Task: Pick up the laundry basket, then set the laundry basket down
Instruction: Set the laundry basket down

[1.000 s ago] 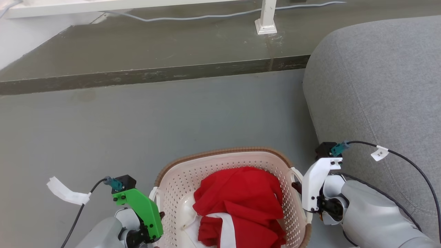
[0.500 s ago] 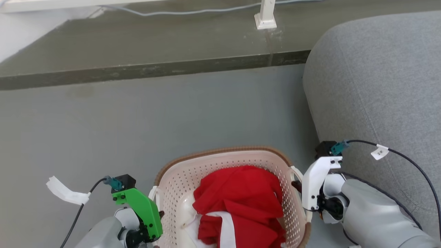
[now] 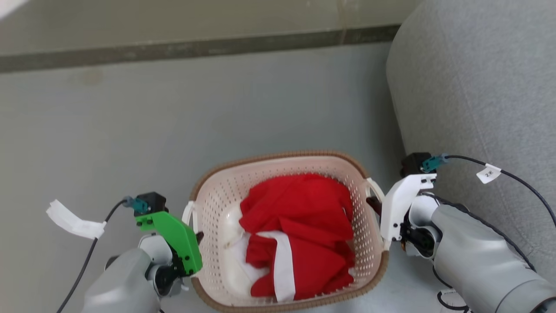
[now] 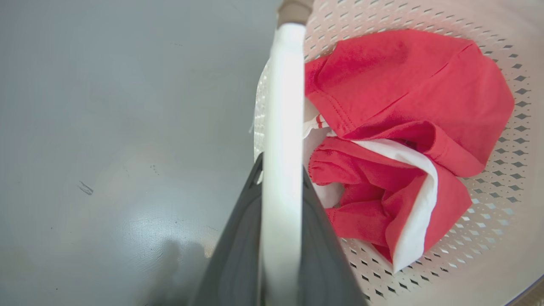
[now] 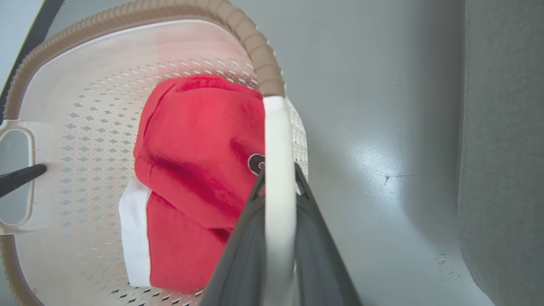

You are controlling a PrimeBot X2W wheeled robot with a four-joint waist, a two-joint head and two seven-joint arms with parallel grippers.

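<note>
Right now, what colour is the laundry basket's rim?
Brown woven-look rim, clearest in right wrist view.

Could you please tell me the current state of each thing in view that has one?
laundry basket: upright, gripped at both side handles, holding clothing.
red and white garment: crumpled inside the basket.
left gripper: shut on the basket's left handle.
right gripper: shut on the basket's right handle.

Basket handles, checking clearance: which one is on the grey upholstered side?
The handle held by the right gripper, white-bracketed; the green-bracketed left gripper holds the one beside bare floor.
</note>
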